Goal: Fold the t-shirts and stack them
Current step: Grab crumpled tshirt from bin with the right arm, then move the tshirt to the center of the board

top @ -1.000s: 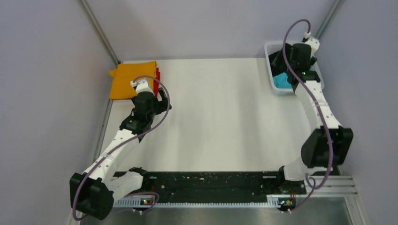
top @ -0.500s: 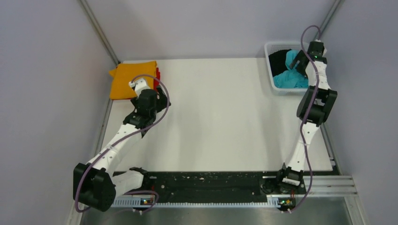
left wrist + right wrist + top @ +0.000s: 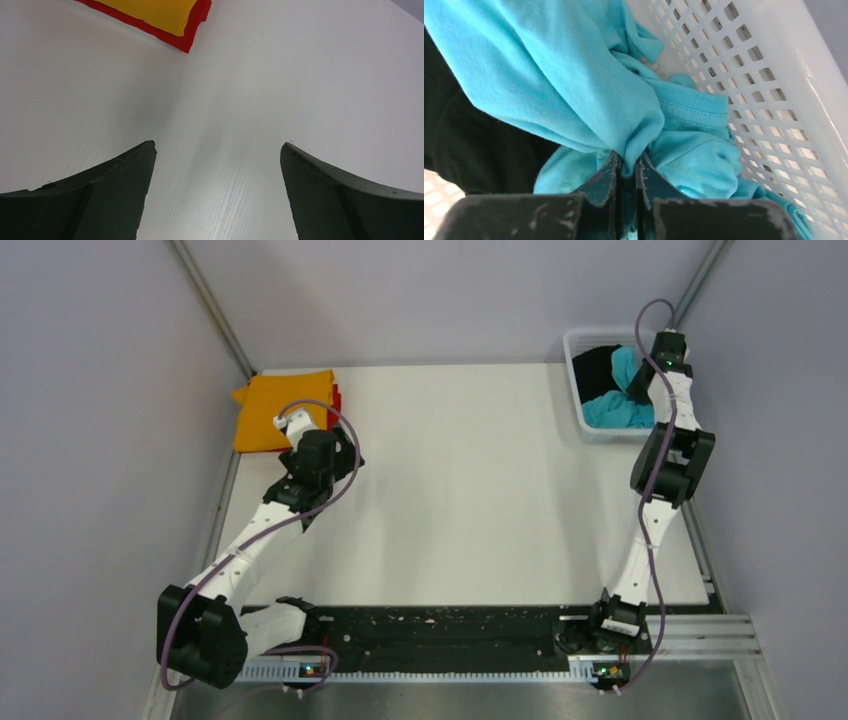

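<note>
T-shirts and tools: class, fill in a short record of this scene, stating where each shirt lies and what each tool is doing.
Stack: orange shirt on red shirt, far-left corner of table
Basket: far right, holds black shirt and blue shirt
Left tool: open, empty, over bare table beside the stack
Right tool: shut on a bunch of the blue shirt, at the basket
Unfolded: blue, black

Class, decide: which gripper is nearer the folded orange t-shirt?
Left. The left gripper is open just beside the orange t-shirt; the right gripper is across the table in the basket, shut on the turquoise t-shirt.
</note>
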`<state>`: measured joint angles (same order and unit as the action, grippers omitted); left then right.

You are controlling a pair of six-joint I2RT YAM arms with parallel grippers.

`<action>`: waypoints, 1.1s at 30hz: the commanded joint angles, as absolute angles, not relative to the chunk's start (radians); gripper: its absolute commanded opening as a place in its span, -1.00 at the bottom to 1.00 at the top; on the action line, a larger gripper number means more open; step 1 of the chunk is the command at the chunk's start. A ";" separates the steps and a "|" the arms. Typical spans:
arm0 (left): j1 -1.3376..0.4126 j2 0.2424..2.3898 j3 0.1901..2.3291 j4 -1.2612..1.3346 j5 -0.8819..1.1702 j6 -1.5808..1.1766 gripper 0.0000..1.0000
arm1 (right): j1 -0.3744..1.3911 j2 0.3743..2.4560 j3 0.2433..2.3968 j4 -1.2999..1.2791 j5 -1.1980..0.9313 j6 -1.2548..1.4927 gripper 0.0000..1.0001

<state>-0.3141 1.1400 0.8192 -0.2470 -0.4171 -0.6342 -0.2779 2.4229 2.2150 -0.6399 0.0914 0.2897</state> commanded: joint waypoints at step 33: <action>-0.310 0.965 0.826 -0.230 -0.394 -0.521 0.98 | 0.269 1.718 2.278 -0.170 -0.502 0.438 -1.00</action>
